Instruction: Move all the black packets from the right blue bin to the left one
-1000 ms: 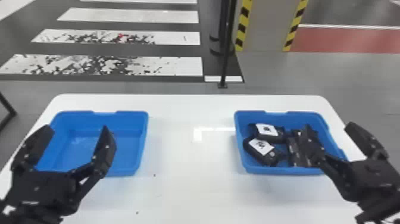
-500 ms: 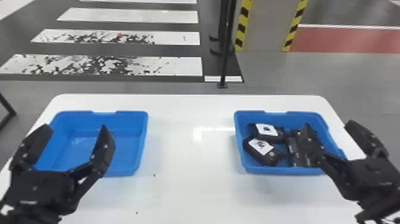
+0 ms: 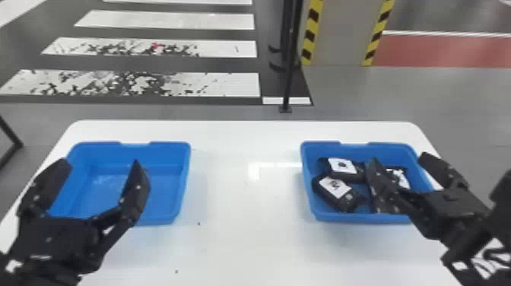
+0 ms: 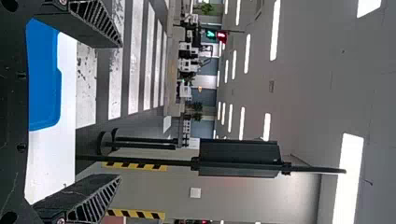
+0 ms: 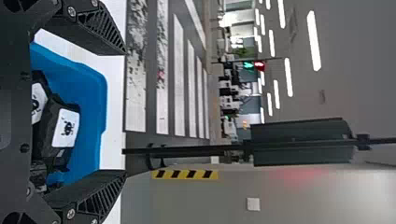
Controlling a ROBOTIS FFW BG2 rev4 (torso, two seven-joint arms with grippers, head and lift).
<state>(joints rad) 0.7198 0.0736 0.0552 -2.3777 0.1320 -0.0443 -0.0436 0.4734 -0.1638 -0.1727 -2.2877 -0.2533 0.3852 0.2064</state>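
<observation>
Head view has the right gripper [image 3: 399, 159] above the right bin [image 3: 330, 217], its two fingers wide apart and nothing held, probably placed so that it can go down around a packet. The left gripper [image 3: 101, 162] is at the left bin [image 3: 181, 186], also widely opened and empty; perhaps it leaves this pick to the other arm. Inside the right bin lie at least three black packets [image 3: 330, 190], two touching at its left side, labels upward. The left bin contains none.
</observation>
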